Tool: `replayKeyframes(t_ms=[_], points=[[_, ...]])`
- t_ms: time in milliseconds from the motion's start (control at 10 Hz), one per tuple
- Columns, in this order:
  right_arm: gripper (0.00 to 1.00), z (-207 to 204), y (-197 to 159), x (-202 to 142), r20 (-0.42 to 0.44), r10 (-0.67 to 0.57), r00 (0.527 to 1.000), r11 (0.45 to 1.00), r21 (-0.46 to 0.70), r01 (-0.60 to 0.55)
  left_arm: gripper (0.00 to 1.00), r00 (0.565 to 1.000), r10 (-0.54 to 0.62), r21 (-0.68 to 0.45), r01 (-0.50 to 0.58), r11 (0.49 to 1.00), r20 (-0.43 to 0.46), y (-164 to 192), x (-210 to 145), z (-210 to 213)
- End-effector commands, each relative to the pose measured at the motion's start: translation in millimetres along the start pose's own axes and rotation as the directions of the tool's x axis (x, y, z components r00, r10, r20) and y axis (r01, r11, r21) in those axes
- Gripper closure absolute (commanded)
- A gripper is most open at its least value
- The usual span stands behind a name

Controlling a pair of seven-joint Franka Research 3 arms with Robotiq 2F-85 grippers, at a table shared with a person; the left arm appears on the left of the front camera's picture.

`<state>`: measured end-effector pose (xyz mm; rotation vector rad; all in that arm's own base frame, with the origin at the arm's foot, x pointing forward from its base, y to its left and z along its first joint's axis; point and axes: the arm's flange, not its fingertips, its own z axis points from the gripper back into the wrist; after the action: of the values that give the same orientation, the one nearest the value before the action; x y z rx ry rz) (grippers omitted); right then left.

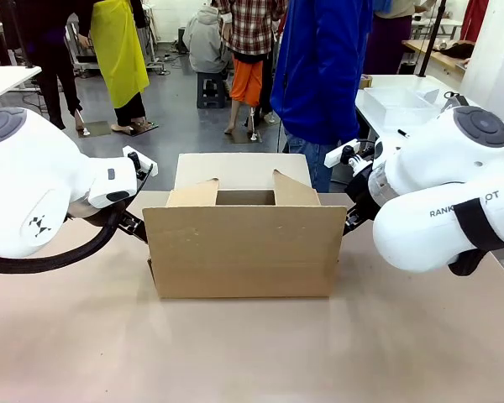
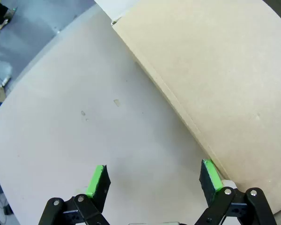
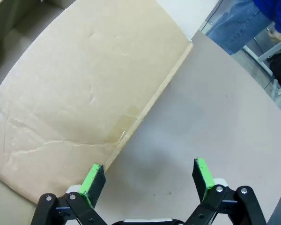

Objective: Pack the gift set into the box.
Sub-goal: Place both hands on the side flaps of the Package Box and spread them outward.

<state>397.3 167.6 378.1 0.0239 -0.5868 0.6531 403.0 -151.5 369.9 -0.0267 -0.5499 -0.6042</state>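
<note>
Flanking the box (image 1: 244, 252) from both ends, mid-worktop (image 1: 252, 361), with its flaps standing open and only a sliver of its dark inside on show, nothing packed there as far as can be told. Holding the left jaws spread wide and grasping nothing, one green pad (image 2: 210, 176) sitting right at the edge of a cardboard panel, the other over bare surface. Holding the right jaws released too, likewise empty, one pad (image 3: 91, 180) overlapping the cardboard edge at the opposite end.

Seeing no gift set, only the box's own pale flap raised on the far side, near the person (image 1: 319, 75) in blue; not making out any dotted side or blue-purple part there.

Reading the step in hand as getting ready: bracketing or steadying the box ahead of loading, with the packing itself not yet begun. Needing next a grip on the pack, or a handover from the person, then lifting it clear of the far flap and lowering it flat through the opening. Watching for an upright flap catching the pack on the way down, and for the light box sliding under a nudge from either arm.
</note>
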Motion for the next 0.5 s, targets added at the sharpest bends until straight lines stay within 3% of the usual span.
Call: replayKeyframes(t_ms=[0,200,400], points=[[0.0,0,0,0,0.0,0.0,1.0,1.0,0.0,0.0,0.0,1.0,0.0,0.0,0.0,1.0,0.0,0,0,0],[0.0,0,0,0,0.0,0.0,1.0,1.0,0.0,0.0,0.0,1.0,0.0,0.0,0.0,1.0,0.0,0,0,0],[0.0,37,-27,0,0.025,-0.059,0.998,0.998,0.005,0.059,0.0,0.997,0.041,-0.049,-0.038,0.998,0.062,17,1,46]])
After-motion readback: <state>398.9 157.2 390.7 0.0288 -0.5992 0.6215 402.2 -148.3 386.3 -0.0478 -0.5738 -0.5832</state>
